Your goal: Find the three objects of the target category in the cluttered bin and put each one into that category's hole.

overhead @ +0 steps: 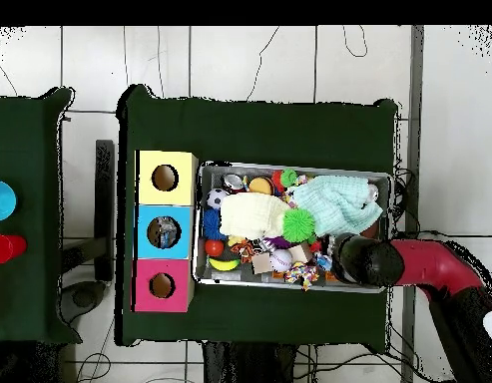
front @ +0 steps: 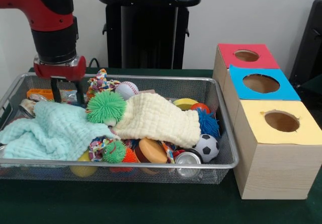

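The wire mesh bin [front: 126, 164] stands on the green table, full of toys and cloths; it also shows in the overhead view [overhead: 294, 167]. My gripper [front: 66, 96] hangs at the bin's far left corner with its fingers [front: 53, 94] apart and dipped below the rim. A pale see-through bit of plastic [front: 68, 97] shows between them; I cannot tell whether it is a bottle. Clear plastic, likely a bottle, shows inside the blue hole. The blue-panelled hole [front: 260, 83] is the middle one of three on the wooden boxes right of the bin. In the overhead view my arm [overhead: 364, 259] covers the gripper.
A mint cloth [front: 50, 131] and a yellow cloth [front: 156, 118] cover much of the bin. A green spiky ball [front: 105, 107], baseball [front: 127, 89], soccer ball [front: 206, 147] and silver can [front: 187, 158] lie among them. The red hole [front: 246, 56] and yellow hole [front: 282, 121] flank the blue one.
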